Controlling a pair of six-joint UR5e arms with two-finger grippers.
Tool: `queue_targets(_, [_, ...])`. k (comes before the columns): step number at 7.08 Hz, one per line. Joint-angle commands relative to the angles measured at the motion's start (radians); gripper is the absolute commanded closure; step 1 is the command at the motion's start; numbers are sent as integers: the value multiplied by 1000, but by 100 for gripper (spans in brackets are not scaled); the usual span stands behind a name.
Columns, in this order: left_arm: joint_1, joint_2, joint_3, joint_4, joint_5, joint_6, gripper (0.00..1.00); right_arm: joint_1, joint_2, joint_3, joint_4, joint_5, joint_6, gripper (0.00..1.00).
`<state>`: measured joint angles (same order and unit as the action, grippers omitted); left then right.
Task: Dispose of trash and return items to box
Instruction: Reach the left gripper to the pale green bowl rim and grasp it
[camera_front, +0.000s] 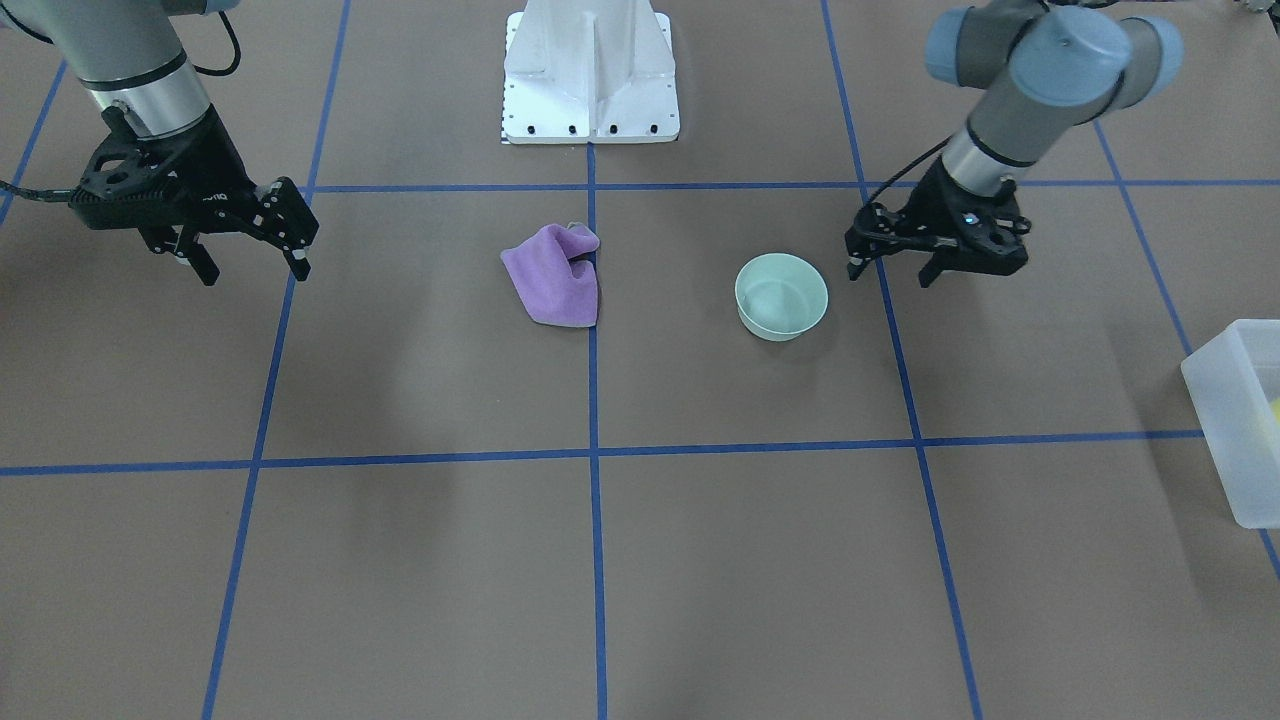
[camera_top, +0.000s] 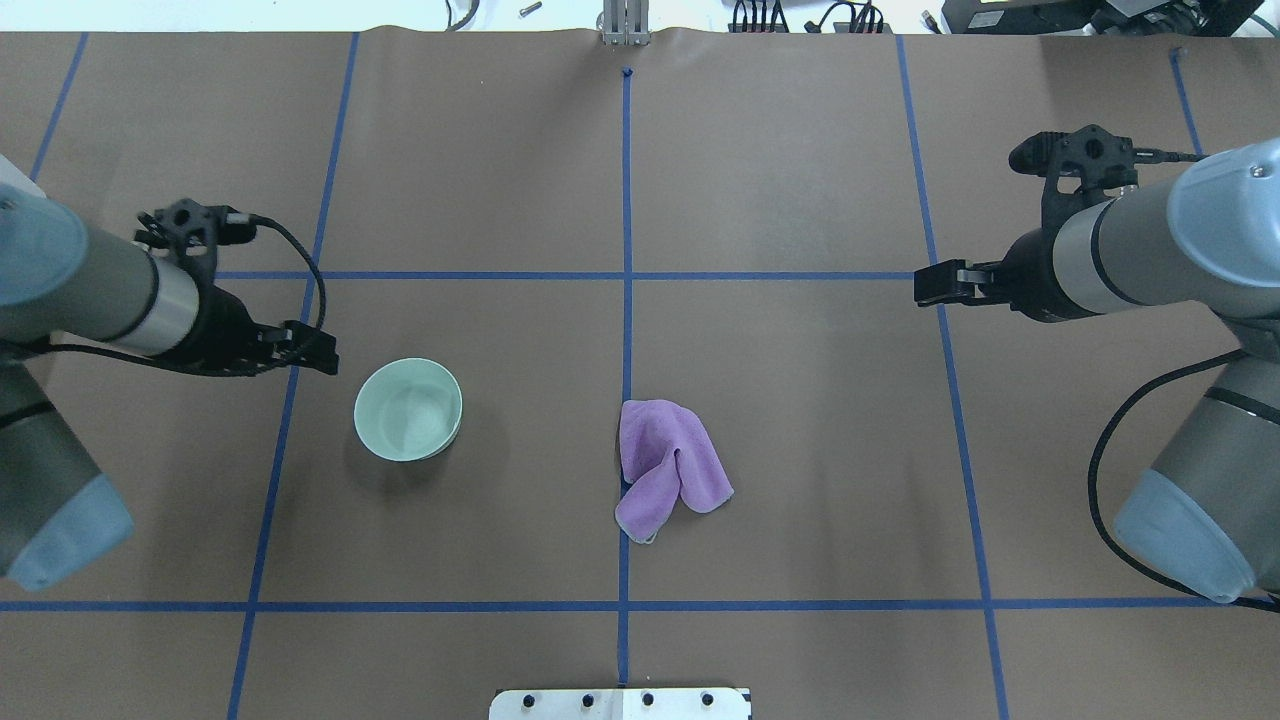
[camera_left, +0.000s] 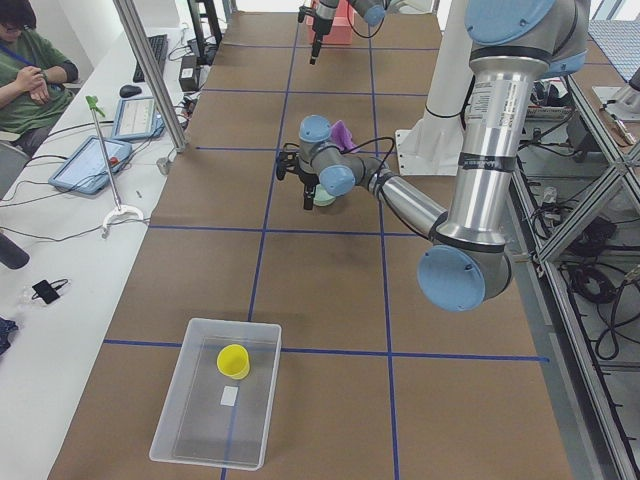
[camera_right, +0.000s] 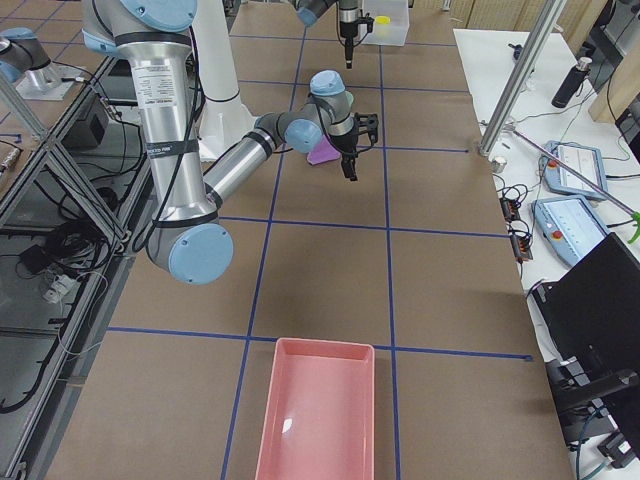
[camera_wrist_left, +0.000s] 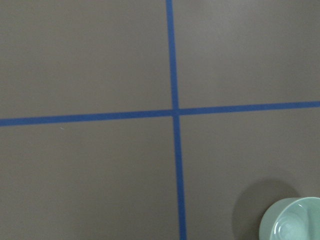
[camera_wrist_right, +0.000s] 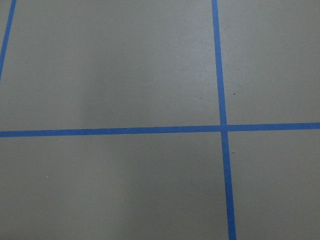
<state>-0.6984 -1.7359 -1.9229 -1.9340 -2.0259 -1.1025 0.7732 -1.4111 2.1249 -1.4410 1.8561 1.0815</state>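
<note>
The mint-green bowl (camera_front: 781, 296) stands upright and empty on the brown table (camera_front: 700, 580). It is right of centre in the front-facing view and left of centre in the overhead view, inside one square of the blue tape grid (camera_front: 592, 455). In the left wrist view only part of its rim shows, in the lower right corner. The yellow cup (camera_left: 233, 361) sits inside the box (camera_left: 172, 420), toward the upper end of the tub as the left side view shows it. The box lies at the lower left of that view and is cut off by the right edge of the front-facing view, well apart from the bowl. The left gripper (camera_front: 888, 275) hovers just beside the bowl, on its right in the front-facing view, above a blue line. Its fingers are spread, nothing is between them, and it does not touch the bowl. A crumpled purple cloth (camera_front: 555, 280) lies near the centre of the table, its edge on the central blue line, between the bowl and the right gripper (camera_front: 255, 272). That gripper hangs at the upper left of the front-facing view, fingers apart and empty, well apart from the cloth. The white robot base (camera_front: 590, 80) stands at the top centre of that view. A pink tray (camera_right: 320, 420) lies at the bottom of the right side view.
</note>
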Motion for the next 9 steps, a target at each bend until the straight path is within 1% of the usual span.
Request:
queue_targets(1, [137, -33, 33, -10, 101, -60, 24, 0, 1, -2, 1, 0, 0, 0])
queue_targets(2, [137, -63, 77, -11, 101, -60, 31, 0, 1, -2, 1, 0, 0, 0])
queue_targets(3, [137, -80, 117, -23, 99, -59, 34, 0, 1, -2, 1, 0, 0, 0])
queue_targets(4, [135, -79, 155, -75, 99, -57, 35, 0, 1, -2, 1, 0, 0, 0])
queue_targets(5, [135, -79, 168, -100, 99, -62, 61, 0, 1, -2, 1, 0, 0, 0])
queue_targets(6, [132, -79, 153, -102, 99, -63, 100, 0, 1, -2, 1, 0, 0, 0])
queue_targets(8, [93, -71, 87, -95, 90, -59, 100, 0, 1, -2, 1, 0, 0, 0])
queue_targets(9, [39, -62, 68, -89, 55, -54, 100, 0, 1, -3, 1, 0, 0, 0])
